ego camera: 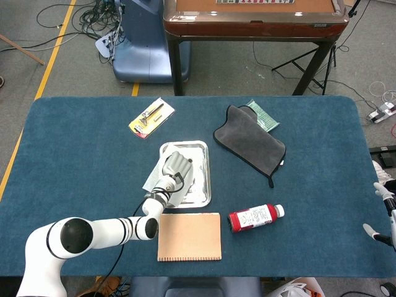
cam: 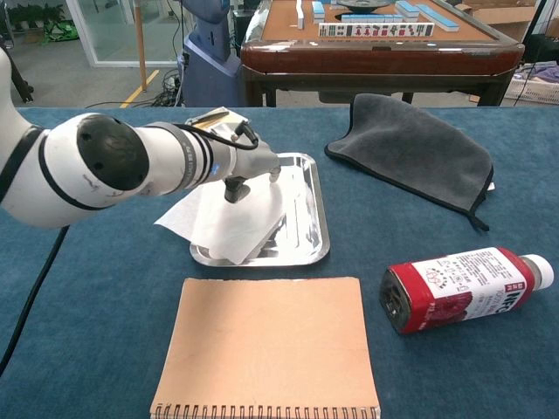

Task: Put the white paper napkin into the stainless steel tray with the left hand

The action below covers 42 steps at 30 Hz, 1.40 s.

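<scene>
The stainless steel tray [ego camera: 202,148] [cam: 316,237] lies mid-table. My left hand [ego camera: 174,169] [cam: 250,166] is down over its left half, fingers curled down, pressing down on the white paper napkin [ego camera: 150,180] [cam: 229,223]. The napkin lies under the hand across the tray's left and middle parts. Its left corner [cam: 171,219] sticks out past the tray's left rim onto the blue cloth. The tray's right strip is bare metal. My right hand [ego camera: 385,213] shows only partly at the head view's right edge, fingers apart, holding nothing.
A brown spiral notebook [ego camera: 189,236] [cam: 266,349] lies just in front of the tray. A red bottle [ego camera: 255,217] [cam: 458,288] lies on its side to the right. A grey cloth [ego camera: 250,142] [cam: 415,148] and a yellow tool pack [ego camera: 151,117] sit farther back.
</scene>
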{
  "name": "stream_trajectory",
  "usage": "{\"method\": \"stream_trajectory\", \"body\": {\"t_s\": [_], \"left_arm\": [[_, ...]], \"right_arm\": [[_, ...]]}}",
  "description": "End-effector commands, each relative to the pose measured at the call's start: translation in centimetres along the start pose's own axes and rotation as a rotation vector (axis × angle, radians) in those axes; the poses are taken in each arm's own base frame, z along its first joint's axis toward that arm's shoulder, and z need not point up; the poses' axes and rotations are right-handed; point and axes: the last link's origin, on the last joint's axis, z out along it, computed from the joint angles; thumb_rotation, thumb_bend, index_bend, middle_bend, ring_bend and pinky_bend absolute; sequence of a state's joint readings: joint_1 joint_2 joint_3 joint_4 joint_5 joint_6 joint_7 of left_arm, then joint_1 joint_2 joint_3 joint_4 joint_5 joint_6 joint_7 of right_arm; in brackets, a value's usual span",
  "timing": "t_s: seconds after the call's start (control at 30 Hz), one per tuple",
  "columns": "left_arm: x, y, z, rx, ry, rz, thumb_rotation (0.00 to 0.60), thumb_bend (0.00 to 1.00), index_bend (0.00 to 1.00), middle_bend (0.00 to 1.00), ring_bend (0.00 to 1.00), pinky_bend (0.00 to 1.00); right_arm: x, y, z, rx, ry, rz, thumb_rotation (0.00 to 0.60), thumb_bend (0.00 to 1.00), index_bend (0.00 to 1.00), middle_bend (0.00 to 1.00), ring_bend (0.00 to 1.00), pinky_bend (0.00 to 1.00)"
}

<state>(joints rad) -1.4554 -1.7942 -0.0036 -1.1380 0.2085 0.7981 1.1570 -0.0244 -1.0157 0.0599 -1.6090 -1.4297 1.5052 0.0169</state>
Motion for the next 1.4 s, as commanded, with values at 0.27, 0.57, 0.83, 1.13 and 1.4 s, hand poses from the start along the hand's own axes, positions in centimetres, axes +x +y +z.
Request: {"method": "stream_trajectory", "body": {"t_s": [0.27, 0.57, 0.83, 1.13, 1.4], "left_arm": [[0.3, -2.5, -3.2, -0.024, 0.056, -0.031, 0.600, 0.57, 0.18, 1.00, 1.00, 1.00], [-2.0, -6.6, -7.7, -0.002, 0.037, -0.023, 0.600, 0.57, 0.20, 1.00, 1.00, 1.00], [-5.3, -8.0, -11.0, -0.010, -0.028, -0.006, 0.600, 0.57, 0.20, 1.00, 1.00, 1.00], [-7.8, -8.0, -11.5, -0.011, -0.097, 0.009, 0.600, 0.57, 0.20, 1.00, 1.00, 1.00], [-8.2, -7.4, -11.3, -0.022, -0.133, 0.030, 0.600, 0.57, 0.20, 1.00, 1.00, 1.00]], "right_arm": [[0.0, 0.1, -0.2, 0.004, 0.005, 0.008, 0.600, 0.13, 0.14, 0.26, 0.16, 0.21], [-0.4, -0.2, -0.2, 0.024, 0.000, 0.020, 0.600, 0.13, 0.14, 0.26, 0.16, 0.21], [-0.5, -0.7, 0.1, 0.049, -0.004, 0.023, 0.600, 0.13, 0.14, 0.26, 0.16, 0.21], [-0.5, -0.6, -0.1, 0.047, -0.004, 0.022, 0.600, 0.13, 0.14, 0.26, 0.16, 0.21], [-0.6, -0.5, -0.3, 0.038, -0.008, 0.022, 0.600, 0.13, 0.14, 0.26, 0.16, 0.21]]}}
